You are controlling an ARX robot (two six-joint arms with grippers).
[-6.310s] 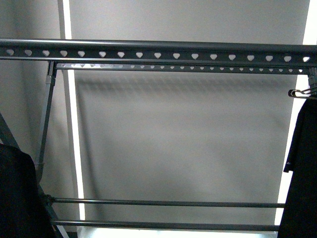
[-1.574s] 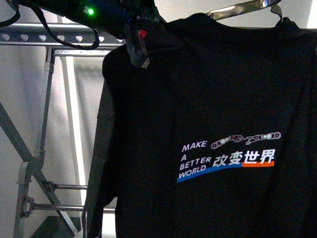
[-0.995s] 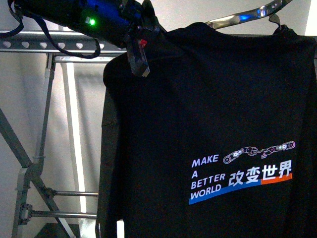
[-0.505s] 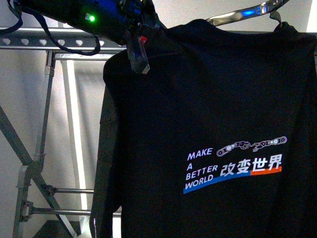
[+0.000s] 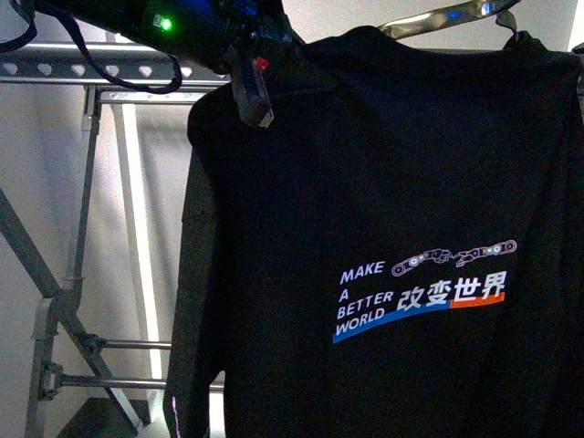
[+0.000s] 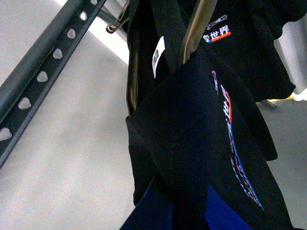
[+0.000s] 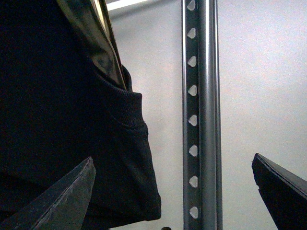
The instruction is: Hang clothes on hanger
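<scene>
The clothes (image 5: 392, 182), a black T-shirt with white "MAKE A BETTER WORLD" print, hang on a metal coat hanger (image 5: 447, 16) and fill the front view's right side. My left gripper (image 5: 260, 68) is shut on the shirt's shoulder, close to the grey rack rail (image 5: 82, 68) with heart-shaped holes. In the left wrist view the shirt (image 6: 192, 124) bunches between the jaws, with the rail (image 6: 43, 76) beside it. My right gripper (image 7: 172, 191) is open and empty, its fingertips (image 7: 72, 191) spread either side of the rail (image 7: 199, 120), with shirt fabric (image 7: 57, 105) alongside.
Grey rack legs and diagonal braces (image 5: 55, 301) stand at the left with lower cross bars (image 5: 128, 345). A second black printed shirt (image 6: 240, 43) hangs beyond in the left wrist view. A plain grey wall (image 5: 155, 182) lies behind.
The shirt bobbed: it dropped about a second ago and has risen again, drifting slightly left. Earlier the middle of the rail was bare and no arm was in view.
</scene>
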